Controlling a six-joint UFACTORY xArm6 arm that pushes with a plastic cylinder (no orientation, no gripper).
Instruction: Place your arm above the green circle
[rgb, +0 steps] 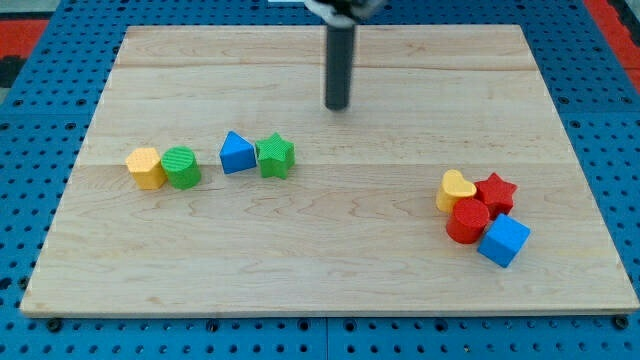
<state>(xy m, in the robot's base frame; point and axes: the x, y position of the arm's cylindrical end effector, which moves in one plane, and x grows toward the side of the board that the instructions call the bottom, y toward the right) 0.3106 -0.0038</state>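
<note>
The green circle (182, 167) lies on the wooden board (330, 270) at the view's left, touching a yellow hexagon (146, 168) on its left. My tip (338, 106) is near the view's top centre, far to the right of and above the green circle, touching no block. A blue triangle (236, 153) and a green star (275, 156) lie side by side between the green circle and the tip, lower than the tip.
At the view's right sits a tight cluster: a yellow heart (455, 189), a red star (495, 193), a red cylinder (467, 221) and a blue cube (503, 241). A blue pegboard (30, 180) surrounds the board.
</note>
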